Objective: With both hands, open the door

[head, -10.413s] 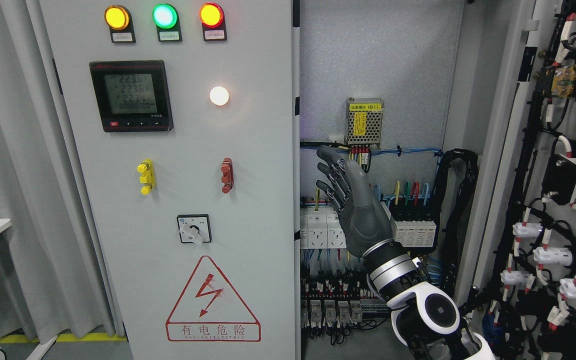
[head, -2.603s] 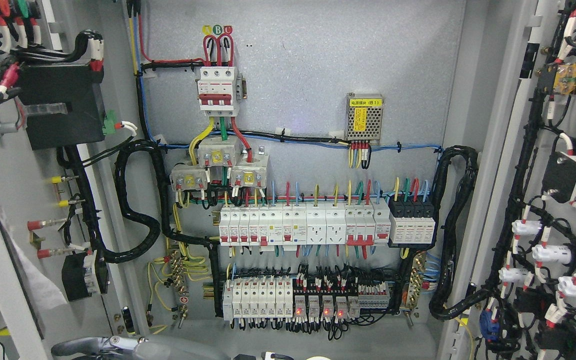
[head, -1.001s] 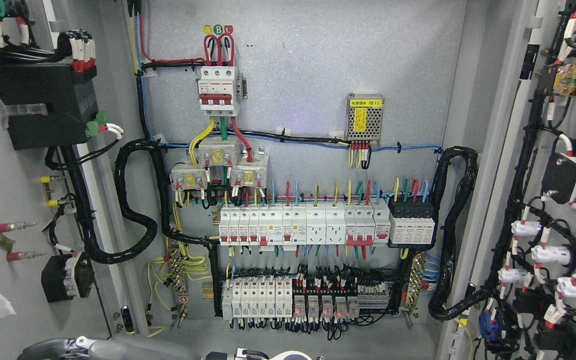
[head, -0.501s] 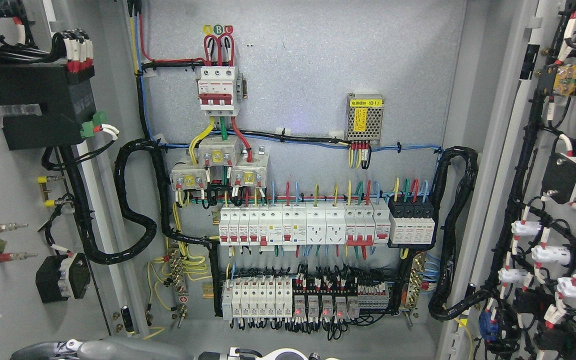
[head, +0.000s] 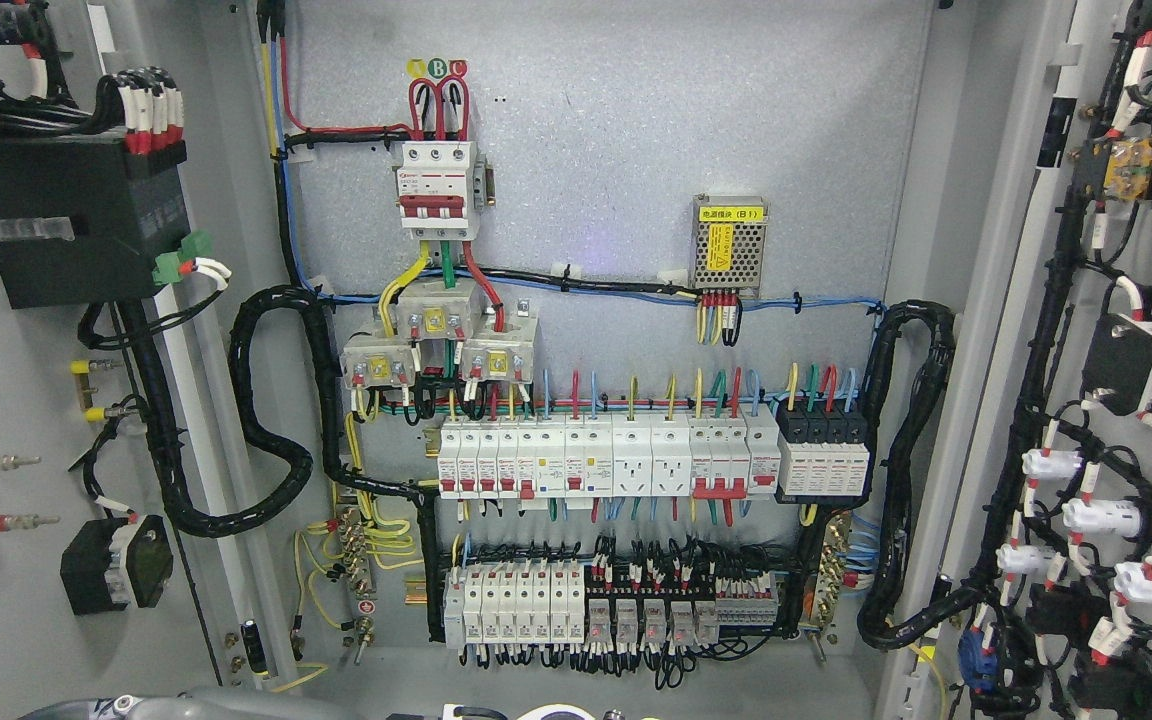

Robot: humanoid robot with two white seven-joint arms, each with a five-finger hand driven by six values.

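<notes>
Head view. The left grey steel cabinet door (head: 26,400) is swung fully open at the left of the frame, its inner face turned toward the camera. The right grey steel cabinet door (head: 1026,330) is likewise open at the right edge, its inner face carrying black wire looms and white connectors (head: 1096,515).

On the left door's inner face sit a black rectangular meter housing (head: 76,220) and a small black switch body (head: 116,563), joined by a black corrugated cable conduit (head: 266,420) that loops into the enclosure.

Between the doors, the grey textured back panel (head: 636,130) is exposed. It carries a white three-pole breaker with red levers (head: 436,190) at upper centre, a small perforated metal power supply with a yellow label (head: 729,240) to its right, a row of white miniature breakers (head: 606,457) at mid height, and a lower row of white and black relay modules (head: 596,610).

A grey robot hand (head: 166,705) shows along the bottom edge at lower left. Only part of the hand appears, so whether the fingers are spread or curled cannot be told.
</notes>
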